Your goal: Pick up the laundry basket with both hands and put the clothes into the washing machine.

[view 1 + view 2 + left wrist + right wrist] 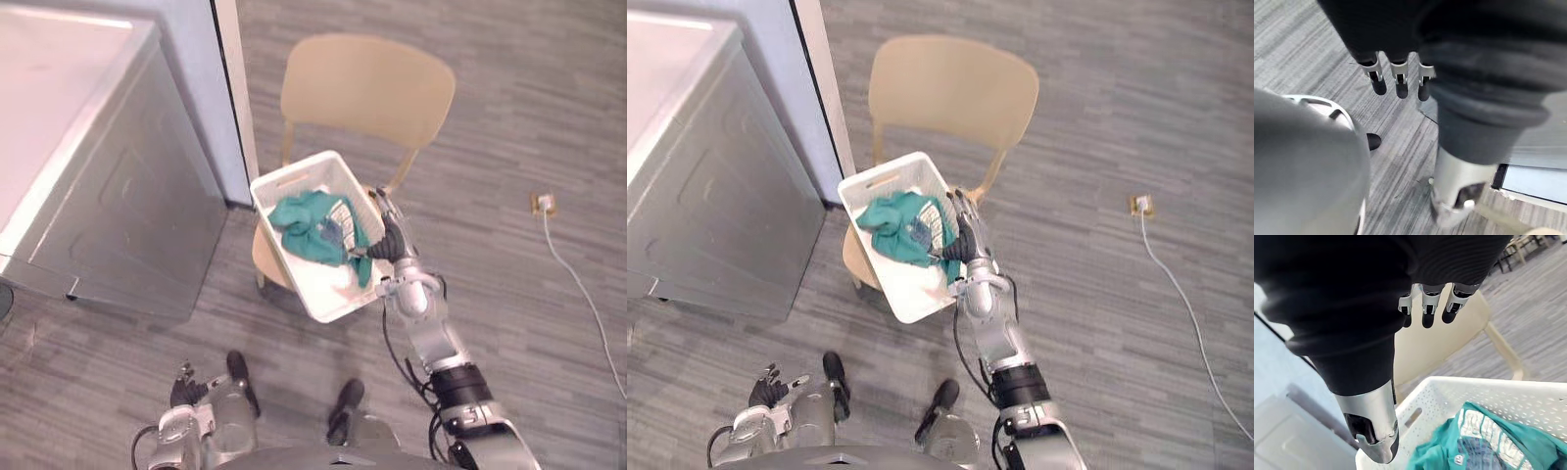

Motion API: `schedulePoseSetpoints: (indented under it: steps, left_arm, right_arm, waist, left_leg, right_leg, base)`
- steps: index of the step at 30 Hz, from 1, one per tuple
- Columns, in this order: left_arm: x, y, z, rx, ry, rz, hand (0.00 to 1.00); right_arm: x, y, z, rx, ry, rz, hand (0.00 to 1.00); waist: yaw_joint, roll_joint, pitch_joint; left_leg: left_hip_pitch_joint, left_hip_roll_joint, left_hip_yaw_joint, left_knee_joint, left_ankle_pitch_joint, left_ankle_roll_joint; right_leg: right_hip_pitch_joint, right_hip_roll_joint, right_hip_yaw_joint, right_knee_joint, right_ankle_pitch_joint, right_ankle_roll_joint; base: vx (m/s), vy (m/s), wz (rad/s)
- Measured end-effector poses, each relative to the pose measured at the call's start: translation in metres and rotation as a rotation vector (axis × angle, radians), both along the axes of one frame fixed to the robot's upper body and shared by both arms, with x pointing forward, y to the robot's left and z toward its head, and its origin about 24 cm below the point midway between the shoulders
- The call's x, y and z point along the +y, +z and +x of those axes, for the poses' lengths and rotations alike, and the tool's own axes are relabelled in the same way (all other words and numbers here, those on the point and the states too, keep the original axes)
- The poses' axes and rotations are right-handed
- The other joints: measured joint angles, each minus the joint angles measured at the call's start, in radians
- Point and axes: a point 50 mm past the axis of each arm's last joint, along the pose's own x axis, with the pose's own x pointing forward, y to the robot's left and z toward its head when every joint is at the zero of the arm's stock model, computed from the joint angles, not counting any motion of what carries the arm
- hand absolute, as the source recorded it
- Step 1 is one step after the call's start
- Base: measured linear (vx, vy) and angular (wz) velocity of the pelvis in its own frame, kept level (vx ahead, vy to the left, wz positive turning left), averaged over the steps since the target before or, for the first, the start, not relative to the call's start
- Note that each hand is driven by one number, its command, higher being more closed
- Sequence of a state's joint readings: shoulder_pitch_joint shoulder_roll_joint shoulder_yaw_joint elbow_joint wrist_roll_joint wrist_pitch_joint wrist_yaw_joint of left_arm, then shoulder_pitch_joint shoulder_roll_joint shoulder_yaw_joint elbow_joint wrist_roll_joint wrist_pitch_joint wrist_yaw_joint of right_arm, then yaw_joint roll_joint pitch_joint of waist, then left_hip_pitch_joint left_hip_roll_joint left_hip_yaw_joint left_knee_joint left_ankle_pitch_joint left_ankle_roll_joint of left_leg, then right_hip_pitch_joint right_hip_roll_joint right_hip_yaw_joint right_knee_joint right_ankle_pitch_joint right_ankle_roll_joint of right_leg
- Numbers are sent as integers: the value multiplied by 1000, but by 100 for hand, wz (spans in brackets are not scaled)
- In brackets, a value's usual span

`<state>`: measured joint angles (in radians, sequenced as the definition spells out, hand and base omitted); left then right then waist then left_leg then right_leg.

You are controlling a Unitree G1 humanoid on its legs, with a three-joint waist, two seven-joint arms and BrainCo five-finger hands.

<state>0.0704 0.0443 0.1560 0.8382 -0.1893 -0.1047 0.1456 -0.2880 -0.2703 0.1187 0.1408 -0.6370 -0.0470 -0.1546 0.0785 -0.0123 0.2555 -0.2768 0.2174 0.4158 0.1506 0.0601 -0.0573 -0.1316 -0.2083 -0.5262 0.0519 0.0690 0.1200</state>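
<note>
A white laundry basket [333, 294] sits on the seat of a tan wooden chair [367, 83], holding teal clothes [309, 230]. To the robot's left stands a grey washing machine [127, 196]. A pale wall panel [230, 88] rises between the machine and the chair. Off to the right, a white cable [578, 284] runs across the floor from a small floor socket [544, 203].

The right hand [392, 240] reaches forward over the basket's right rim, fingers [1427, 313] straight and released, grasping nothing. The left hand [186, 384] hangs low by the robot's body, well apart from the basket, its fingers [1400, 83] relaxed and empty.
</note>
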Motion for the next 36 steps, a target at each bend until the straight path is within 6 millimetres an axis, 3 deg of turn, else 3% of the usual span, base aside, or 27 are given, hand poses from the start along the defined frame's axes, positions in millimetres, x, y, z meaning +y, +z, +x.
schedulePoseSetpoints:
  steps: [4,6,7,11,19,24,29,36]
  left_arm:
    - [3,6,10,-52,19,-4,0]
    - [2,14,21,-117,44,-26,0]
    - [3,22,31,-179,69,-43,0]
    - [5,35,49,-287,146,-104,0]
    - [4,48,67,-379,214,-182,0]
    - [4,57,79,-444,246,-219,0]
    - [-1,64,89,-487,253,-249,0]
    - [-11,72,98,-531,263,-316,0]
  right_arm:
    - [-1,-4,8,40,36,-77,0]
    - [-11,-1,21,55,12,-174,0]
    - [-20,9,36,53,-16,-271,0]
    - [-36,48,64,1,-96,-414,0]
    - [-28,77,74,-76,-93,-506,0]
    - [-27,114,93,-118,-133,-576,0]
    - [-20,147,98,-199,-146,-604,0]
    - [-21,144,103,-165,-150,-677,0]
  waist:
    - [-2,-11,32]
    - [0,-12,55]
    - [2,-10,90]
    - [11,-8,128]
    - [22,-5,169]
    - [42,-2,202]
    - [57,2,217]
    - [73,5,222]
  left_leg:
    - [-46,-17,-4,-28,28,11]
    - [-74,-22,-5,-31,36,20]
    - [-82,-27,-7,-31,42,26]
    - [-132,-32,-4,-30,55,37]
    - [-202,-42,-31,-43,82,50]
    - [-236,-49,-36,-67,109,58]
    - [-268,-63,-34,-110,143,65]
    - [-316,-65,-33,-156,180,69]
  right_leg:
    - [-54,-12,-5,-1,17,-1]
    - [-80,-15,-6,-1,27,-2]
    - [-85,-16,-8,-9,39,-3]
    - [-126,-14,-4,-39,76,-8]
    - [-182,-14,-26,-45,92,-14]
    - [-215,-12,-33,-61,115,-19]
    - [-253,-12,-35,-88,143,-22]
    - [-307,-7,-46,-107,161,-27]
  base:
    - [-32,47,7]
    - [-21,33,7]
    - [-42,37,3]
    - [-60,37,-1]
    - [-24,22,8]
    - [-34,26,4]
    - [-31,26,2]
    - [-3,37,3]
